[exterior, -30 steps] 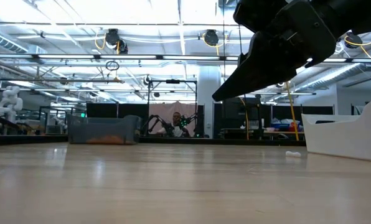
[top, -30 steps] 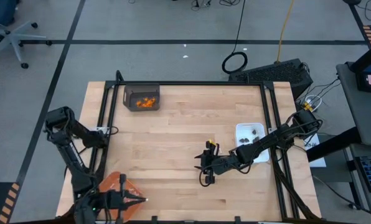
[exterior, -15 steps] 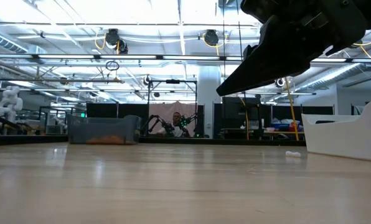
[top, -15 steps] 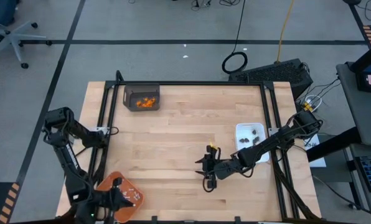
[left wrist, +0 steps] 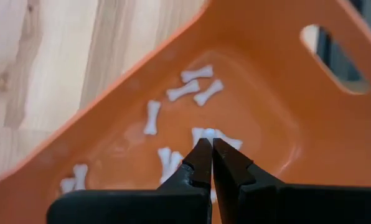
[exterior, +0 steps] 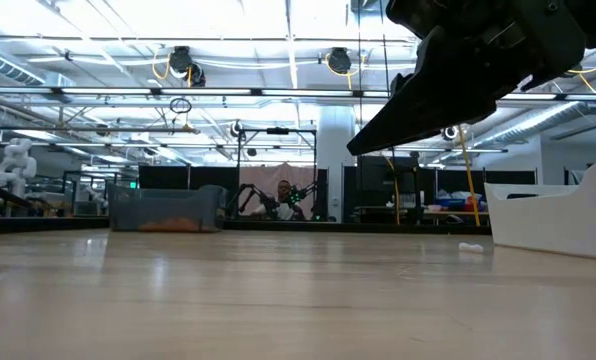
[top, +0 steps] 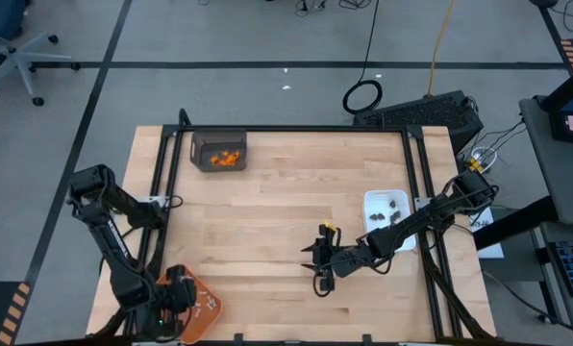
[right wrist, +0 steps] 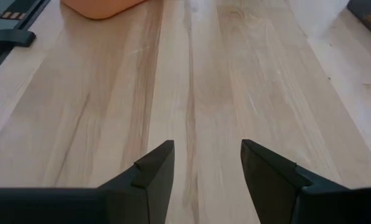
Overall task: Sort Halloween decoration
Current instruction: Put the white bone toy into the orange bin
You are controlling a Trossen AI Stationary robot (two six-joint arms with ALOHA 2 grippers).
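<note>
Small white bone-shaped sticks (left wrist: 190, 91) lie scattered in the orange tray (left wrist: 279, 74) at the table's near left corner (top: 206, 309). My left gripper (left wrist: 207, 144) points steeply down over them, shut, with one stick just beyond its tips. Whether the tips touch anything, I cannot tell. Orange bits (top: 228, 158) lie in a grey bin at the far left. Dark bits (top: 394, 204) lie in the white dish (top: 372, 201) at the right. My right gripper (right wrist: 207, 163) stands open above bare wood at mid-table (top: 317, 265), with nothing between its fingers.
In the low view one small white piece (exterior: 469, 246) lies on the table in front of the white dish (exterior: 553, 220). The grey bin (exterior: 168, 211) stands far back. A black frame (top: 296, 129) runs round the table. Bare wood stretches between the containers.
My left gripper has swung from lying about level, pointing toward the table's right, to pointing steeply down over the orange tray, rolling and sinking as it turned. It stays shut. More of the tray and its white sticks now shows beside it.
</note>
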